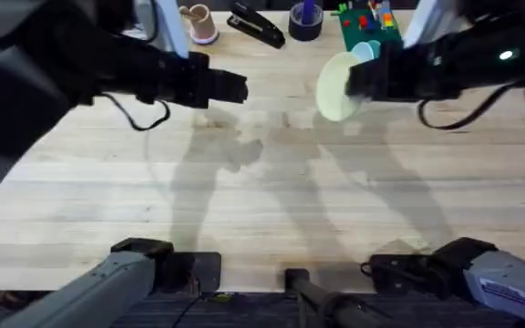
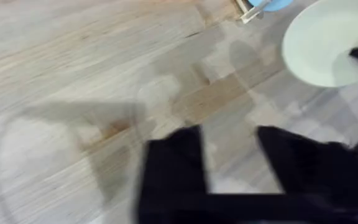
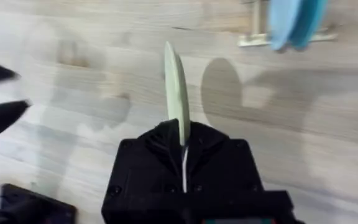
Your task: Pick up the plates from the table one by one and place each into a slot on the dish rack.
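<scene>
Right hand (image 3: 183, 146): black two-finger hand, clamped on the edge of the plain pale yellow-cream round plate (image 1: 337, 87), holding it above the tabletop, well off the wood.

Plate's attitude: edge-on in the right wrist view, rising straight out of the grip — upright, or close to it.

Left hand (image 2: 229, 158): black fingers apart with nothing between them, hovering over bare wood near the middle of the far side.

Tabletop (image 1: 244, 200): large pale tan wooden planks with visible grain; shadows of both arms lie across it.

Dish rack (image 3: 253, 38): small light natural-wood rack of thin dowels, beyond the held plate; a light blue and a teal round plate (image 3: 291, 22) already stand in it.

Step in hand: judged as carrying the cream plate toward a free slot beside the blue one.

Far edge clutter: a black stapler (image 1: 256, 25), a pink cup (image 1: 199, 23), a dark pen cup and a green toy-block board (image 1: 369, 27) — none of them part of the job.

Risk, slot entry: the grip is on the rim alone, so the plate could pivot if its lower edge catches a dowel top.

Risk, neighbour: coming in too close could knock the blue plate or shove the light rack.

Risk, release: letting go before the plate sits between dowels would let it tip and roll.
</scene>
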Tool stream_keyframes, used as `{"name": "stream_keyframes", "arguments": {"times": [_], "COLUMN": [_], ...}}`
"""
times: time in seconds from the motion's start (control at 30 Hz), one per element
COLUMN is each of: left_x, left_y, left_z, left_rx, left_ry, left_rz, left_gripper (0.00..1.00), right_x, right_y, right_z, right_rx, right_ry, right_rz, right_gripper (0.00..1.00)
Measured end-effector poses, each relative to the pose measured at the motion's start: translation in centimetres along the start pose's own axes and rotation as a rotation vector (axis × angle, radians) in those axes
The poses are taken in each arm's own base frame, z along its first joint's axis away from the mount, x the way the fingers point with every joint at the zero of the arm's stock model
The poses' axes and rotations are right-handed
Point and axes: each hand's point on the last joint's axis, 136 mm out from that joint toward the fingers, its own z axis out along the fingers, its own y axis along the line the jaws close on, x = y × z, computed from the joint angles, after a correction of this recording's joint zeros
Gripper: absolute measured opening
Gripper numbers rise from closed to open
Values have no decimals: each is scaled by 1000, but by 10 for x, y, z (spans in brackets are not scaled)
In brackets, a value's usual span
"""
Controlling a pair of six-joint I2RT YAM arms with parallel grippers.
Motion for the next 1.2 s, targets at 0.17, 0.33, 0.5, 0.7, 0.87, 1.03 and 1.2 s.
{"name": "stream_keyframes", "arguments": {"times": [0.17, 0.33, 0.5, 0.7, 0.87, 1.03, 1.2], "left_x": [-4, -7, -8, -8, -8, -8, -8], "left_y": [-7, -12, -13, -11, -10, -10, -10], "left_z": [-26, -42, -46, -46, -46, -46, -46], "left_rx": [-54, -84, -91, -101, -107, -110, -110], "left_ry": [-72, -127, -142, -142, -142, -142, -142], "left_rz": [39, 70, 78, 77, 76, 76, 76], "left_gripper": [988, 995, 995, 996, 995, 995, 996], "right_x": [-7, -20, -32, -45, -61, -69, -81], "right_y": [-17, -30, -43, -59, -66, -72, -74], "right_z": [-24, -47, -69, -95, -119, -140, -140], "right_rx": [98, 152, 194, 284, 335, 377, 396], "right_ry": [-2, -23, -42, -77, -134, -146, -124], "right_rz": [-78, -130, -169, -215, -258, -271, -283], "right_gripper": [31, 31, 31, 31, 29, 29, 29]}}
